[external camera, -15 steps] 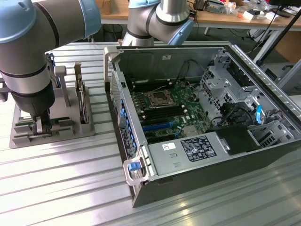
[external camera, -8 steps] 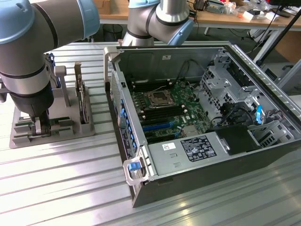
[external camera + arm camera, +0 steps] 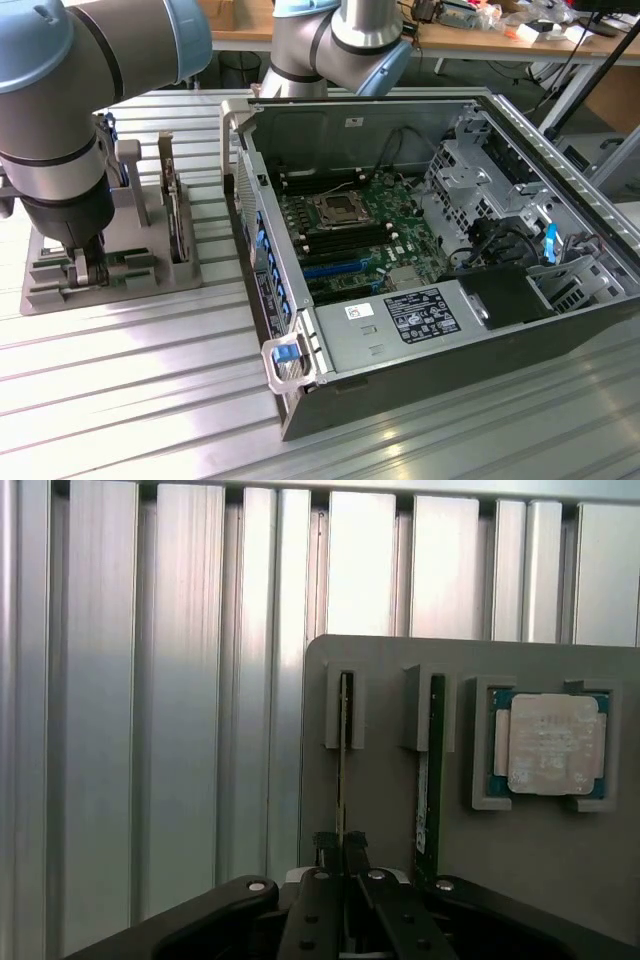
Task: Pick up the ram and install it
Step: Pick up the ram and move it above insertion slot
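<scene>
Ribbed aluminium table [image 3: 130,400] carries a grey holder [image 3: 150,272] at the exterior view's left and an open computer case [image 3: 450,395] at the centre and right.

1. Ram [image 3: 343,750]: stands on edge in a slot of the holder and appears in the wrist view as a thin edge-on strip. Its far end sits in a grey bracket of the holder.

2. Gripper [image 3: 343,842]: the fingers [image 3: 327,846] are set narrow, one on each side of the ram, and they close against its middle. The stick runs straight out from between the tips.

3. Arm pose: in the exterior view the arm's base stands behind the case at the top centre. The thick grey link with blue joint caps reaches across to the upper left. The wrist points straight down, and the gripper [image 3: 88,268] sits low over the holder's left part.

4. Second ram [image 3: 431,770]: a green stick, on edge in the neighbouring slot, parallel to the first and just beside it, apart from the fingers.

5. Processor [image 3: 552,742]: a square silver chip lying flat in its own recess of the holder, beyond the second ram.

6. Computer case: well apart from the gripper, lying on its side with the green board [image 3: 375,230] exposed. Dark memory slots [image 3: 300,215] run beside the processor socket [image 3: 335,210].
</scene>
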### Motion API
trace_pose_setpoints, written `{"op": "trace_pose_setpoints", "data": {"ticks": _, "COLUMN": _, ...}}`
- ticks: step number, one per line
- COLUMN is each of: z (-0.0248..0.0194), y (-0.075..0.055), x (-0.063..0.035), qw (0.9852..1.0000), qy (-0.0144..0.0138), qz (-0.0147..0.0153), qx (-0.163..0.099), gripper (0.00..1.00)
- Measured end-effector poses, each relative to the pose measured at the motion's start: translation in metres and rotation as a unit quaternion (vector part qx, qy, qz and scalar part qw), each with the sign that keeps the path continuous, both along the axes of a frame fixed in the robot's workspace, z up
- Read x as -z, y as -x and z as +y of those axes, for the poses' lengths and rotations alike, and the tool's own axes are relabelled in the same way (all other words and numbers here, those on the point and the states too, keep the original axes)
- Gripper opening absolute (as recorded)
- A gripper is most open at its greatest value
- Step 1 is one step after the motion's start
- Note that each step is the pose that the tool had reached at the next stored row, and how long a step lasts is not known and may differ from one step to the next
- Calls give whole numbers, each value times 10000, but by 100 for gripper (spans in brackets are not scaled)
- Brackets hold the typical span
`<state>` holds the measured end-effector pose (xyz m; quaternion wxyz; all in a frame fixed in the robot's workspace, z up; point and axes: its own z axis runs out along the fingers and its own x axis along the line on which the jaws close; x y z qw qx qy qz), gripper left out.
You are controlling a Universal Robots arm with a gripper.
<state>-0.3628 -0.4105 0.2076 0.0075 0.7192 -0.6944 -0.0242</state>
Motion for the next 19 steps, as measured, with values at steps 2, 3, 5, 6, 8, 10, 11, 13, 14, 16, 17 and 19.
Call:
{"op": "trace_pose_setpoints", "data": {"ticks": 2, "z": 0, "y": 0, "x": -45, "qw": 10000, "qy": 0, "qz": 0, "qx": 0, "gripper": 13}}
{"op": "trace_pose_setpoints", "data": {"ticks": 3, "z": 0, "y": 0, "x": -64, "qw": 10000, "qy": 0, "qz": -1, "qx": 0, "gripper": 13}}
{"op": "trace_pose_setpoints", "data": {"ticks": 5, "z": 0, "y": 0, "x": -104, "qw": 10000, "qy": 0, "qz": 0, "qx": 0, "gripper": 13}}
{"op": "trace_pose_setpoints", "data": {"ticks": 6, "z": 0, "y": 0, "x": -123, "qw": 10000, "qy": 0, "qz": 0, "qx": 0, "gripper": 13}}
{"op": "trace_pose_setpoints", "data": {"ticks": 8, "z": 0, "y": 0, "x": -156, "qw": 10000, "qy": 0, "qz": -1, "qx": 0, "gripper": 13}}
{"op": "trace_pose_setpoints", "data": {"ticks": 10, "z": 0, "y": 0, "x": -191, "qw": 10000, "qy": 0, "qz": 0, "qx": 0, "gripper": 13}}
{"op": "trace_pose_setpoints", "data": {"ticks": 11, "z": 0, "y": 0, "x": -210, "qw": 10000, "qy": 0, "qz": 0, "qx": 0, "gripper": 13}}
{"op": "trace_pose_setpoints", "data": {"ticks": 13, "z": 0, "y": 0, "x": -241, "qw": 10000, "qy": 0, "qz": 0, "qx": 0, "gripper": 13}}
{"op": "trace_pose_setpoints", "data": {"ticks": 14, "z": 0, "y": 0, "x": -256, "qw": 10000, "qy": 0, "qz": -1, "qx": 0, "gripper": 13}}
{"op": "trace_pose_setpoints", "data": {"ticks": 16, "z": 0, "y": 0, "x": -294, "qw": 10000, "qy": 0, "qz": -1, "qx": 0, "gripper": 13}}
{"op": "trace_pose_setpoints", "data": {"ticks": 17, "z": 0, "y": 0, "x": -323, "qw": 10000, "qy": 0, "qz": 0, "qx": 0, "gripper": 13}}
{"op": "trace_pose_setpoints", "data": {"ticks": 19, "z": 0, "y": 0, "x": -380, "qw": 10000, "qy": -1, "qz": -1, "qx": 0, "gripper": 13}}
